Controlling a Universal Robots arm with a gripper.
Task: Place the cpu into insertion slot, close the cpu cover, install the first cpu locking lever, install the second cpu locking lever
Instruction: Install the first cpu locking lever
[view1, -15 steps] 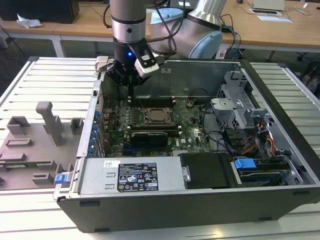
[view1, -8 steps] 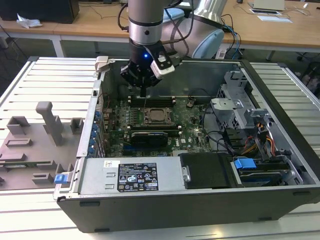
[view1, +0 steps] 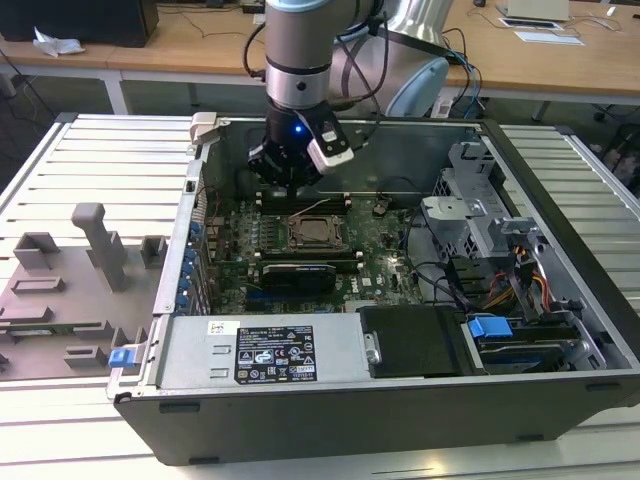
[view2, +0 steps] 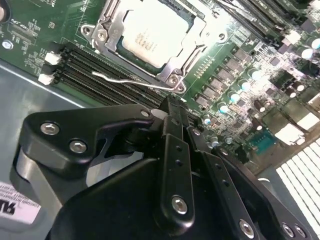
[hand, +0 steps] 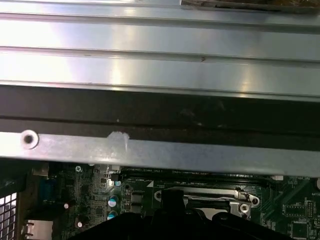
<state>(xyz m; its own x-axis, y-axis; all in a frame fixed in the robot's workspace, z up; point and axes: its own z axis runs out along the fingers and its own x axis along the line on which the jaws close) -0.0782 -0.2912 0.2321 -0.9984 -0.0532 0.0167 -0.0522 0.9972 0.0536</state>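
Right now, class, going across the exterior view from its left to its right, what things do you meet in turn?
Grey fixture blocks → blue tab at the case's corner → power supply label → insertion slot with the cpu seated → silver drive cage → orange and yellow cables.

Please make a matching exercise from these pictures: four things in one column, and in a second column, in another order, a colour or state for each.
Things:
1. cpu
2. cpu cover
3. lever
4. gripper

States:
A. thin bent wire, free, lying over the memory slots
B. black, fingers shut, holding nothing
C. silver frame lying flat around the chip
D. pale metal top, seated in the socket

Pairs: 1-D, 2-C, 3-A, 4-B
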